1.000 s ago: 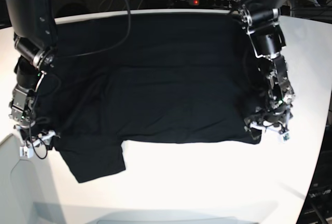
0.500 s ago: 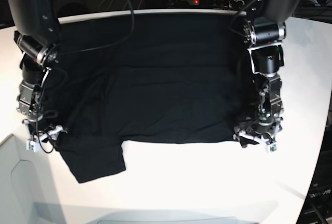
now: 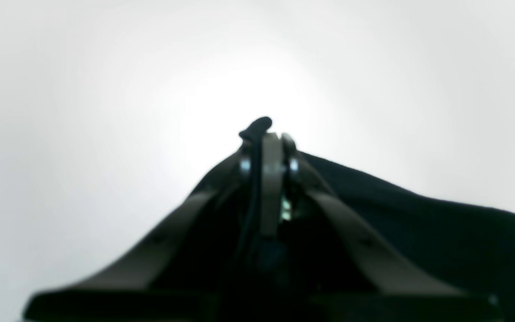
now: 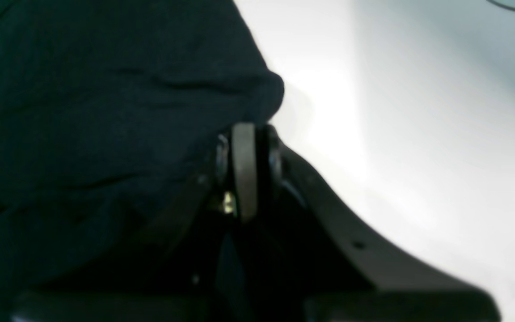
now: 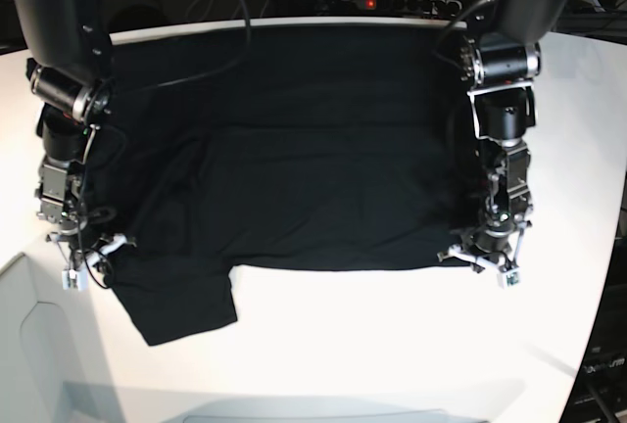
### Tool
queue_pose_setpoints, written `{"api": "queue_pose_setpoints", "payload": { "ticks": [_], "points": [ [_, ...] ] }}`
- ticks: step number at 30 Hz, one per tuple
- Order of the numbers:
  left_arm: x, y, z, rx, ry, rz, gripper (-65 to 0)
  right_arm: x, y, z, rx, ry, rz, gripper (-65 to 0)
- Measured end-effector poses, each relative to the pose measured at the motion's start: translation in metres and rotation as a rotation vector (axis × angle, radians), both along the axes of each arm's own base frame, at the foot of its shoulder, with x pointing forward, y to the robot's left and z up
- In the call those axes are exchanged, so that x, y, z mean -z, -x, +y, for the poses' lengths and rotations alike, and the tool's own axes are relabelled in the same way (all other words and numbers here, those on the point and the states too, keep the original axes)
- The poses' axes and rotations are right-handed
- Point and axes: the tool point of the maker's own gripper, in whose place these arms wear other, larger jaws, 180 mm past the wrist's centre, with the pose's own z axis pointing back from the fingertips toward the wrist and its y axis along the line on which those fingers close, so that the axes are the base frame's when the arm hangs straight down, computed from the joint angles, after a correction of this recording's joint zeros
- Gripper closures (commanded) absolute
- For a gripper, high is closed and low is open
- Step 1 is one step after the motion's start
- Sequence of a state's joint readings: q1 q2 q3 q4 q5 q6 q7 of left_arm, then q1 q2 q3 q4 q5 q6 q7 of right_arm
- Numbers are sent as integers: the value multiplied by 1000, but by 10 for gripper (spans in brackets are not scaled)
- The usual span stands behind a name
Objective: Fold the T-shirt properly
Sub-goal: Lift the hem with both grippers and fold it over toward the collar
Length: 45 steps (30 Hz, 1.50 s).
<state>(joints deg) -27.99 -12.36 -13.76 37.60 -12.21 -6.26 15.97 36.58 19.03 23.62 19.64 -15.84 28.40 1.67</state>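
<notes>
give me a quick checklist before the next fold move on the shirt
1. Left claw shut on shirt edge: ok, jaws together with cloth at the tip.
2. Right claw shut on shirt: ok, fold of cloth bunched at the tip.
3. Both claws at the near corners of the shirt body: ok in the base view.
4. Shirt lying flat: not ok, near sleeve sticks out toward the front, wrinkles beside it.
5. Table in front free for the fold: ok.
6. Grip depth: cannot tell.

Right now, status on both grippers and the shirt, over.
Left gripper shut on T-shirt edge. Right gripper shut on the opposite edge. Shirt spread flat on white table, one sleeve out. Nothing in the way.
</notes>
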Motion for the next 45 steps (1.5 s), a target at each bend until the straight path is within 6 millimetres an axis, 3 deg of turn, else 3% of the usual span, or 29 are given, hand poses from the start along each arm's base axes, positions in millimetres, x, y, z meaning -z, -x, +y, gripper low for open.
{"api": "queue_pose_setpoints", "payload": {
  "ticks": [5, 10, 15, 18, 22, 27, 30, 36, 45],
  "points": [
    [-4, 5, -5, 22, -9, 4, 0, -5, 0, -5, 16, 12, 10, 0],
    [-14, 33, -7, 36, -10, 5, 0, -11, 19, -21, 30, 34, -23, 0],
    [-57, 40, 8, -15, -12, -95, 0, -32, 23, -22, 23, 71, -103, 0],
    [-67, 52, 10, -15, -30, -98, 0, -42, 30, -22, 15, 80, -138, 0],
    [-77, 70, -1, 1, -8, -107, 0, -62, 38, -21, 11, 94, -202, 0],
    [-105, 89, -8, 16, 37, -182, 0, -83, 57, -23, 40, 120, -243, 0],
    [-100, 114, 3, -24, 49, -136, 0, -88, 80, -24, 25, 136, -236, 0],
    [-111, 150, 19, -71, 111, -160, 0, -102, 115, -18, -5, 175, -260, 0],
    [-74, 216, 24, -105, 157, -18, 0, -79, 170, -18, -34, 226, -157, 0]
  ]
}}
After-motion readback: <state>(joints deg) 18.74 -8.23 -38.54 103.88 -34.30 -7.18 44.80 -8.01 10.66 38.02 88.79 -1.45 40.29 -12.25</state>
